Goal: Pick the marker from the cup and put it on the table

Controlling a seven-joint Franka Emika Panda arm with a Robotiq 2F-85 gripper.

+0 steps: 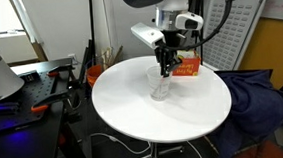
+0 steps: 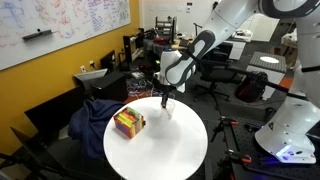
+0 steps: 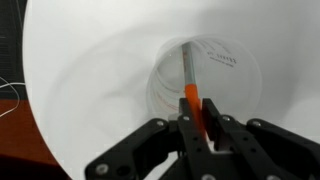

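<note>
In the wrist view my gripper is shut on the orange-red upper end of the marker. The marker's pale lower part still reaches down into the clear cup, which stands on the white round table. In both exterior views the gripper hangs straight above the cup, near the far side of the table. The marker is too small to make out in the exterior views.
An orange-red rectangular box lies on the table beside the cup. A dark cluttered desk stands next to the table. A blue cloth is draped over a seat at the table's edge.
</note>
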